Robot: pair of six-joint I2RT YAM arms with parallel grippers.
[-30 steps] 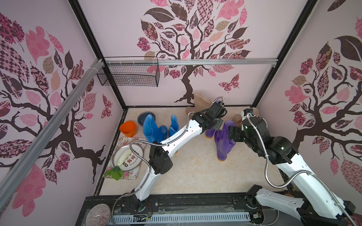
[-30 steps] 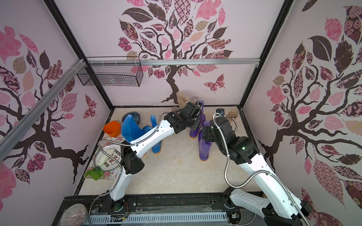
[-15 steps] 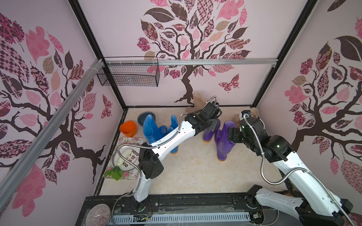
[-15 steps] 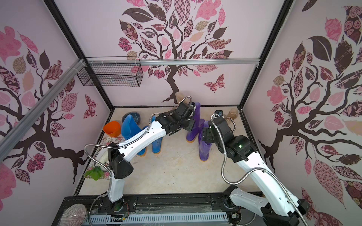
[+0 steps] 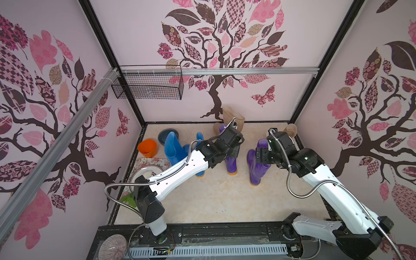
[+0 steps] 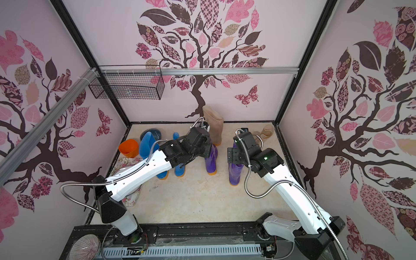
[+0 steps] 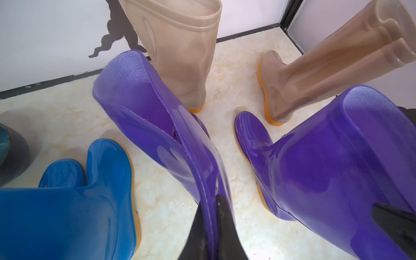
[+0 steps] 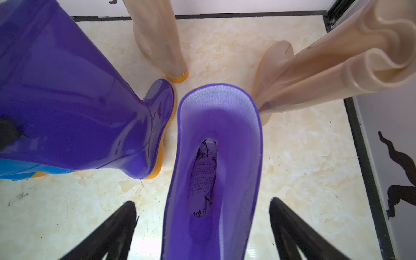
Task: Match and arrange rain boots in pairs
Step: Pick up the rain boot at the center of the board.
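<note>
My left gripper (image 7: 210, 200) is shut on the rim wall of one purple rain boot (image 5: 231, 163), pinching it flat between both fingers. The boot's orange sole is down at the floor. The other purple boot (image 5: 258, 167) stands upright to its right, and my right gripper (image 8: 202, 201) is open, its fingers (image 8: 121, 220) straddling that boot's top opening (image 8: 216, 157) without touching it. Two blue boots (image 5: 172, 149) (image 6: 180, 167) stand left of the purple ones. One beige boot (image 5: 235, 118) stands at the back wall. The other beige boot (image 5: 291, 130) leans in the back right corner.
An orange cup (image 5: 147, 147) and a grey-blue bowl (image 5: 164, 136) sit at the back left. A floral tray (image 5: 155, 161) with a plate lies along the left wall. A wire basket (image 5: 146, 86) hangs on the rail above.
My left gripper has shut on the purple boot's rim and drawn it left and toward the front, away from the back wall. My right gripper has shifted slightly left over the other purple boot.
</note>
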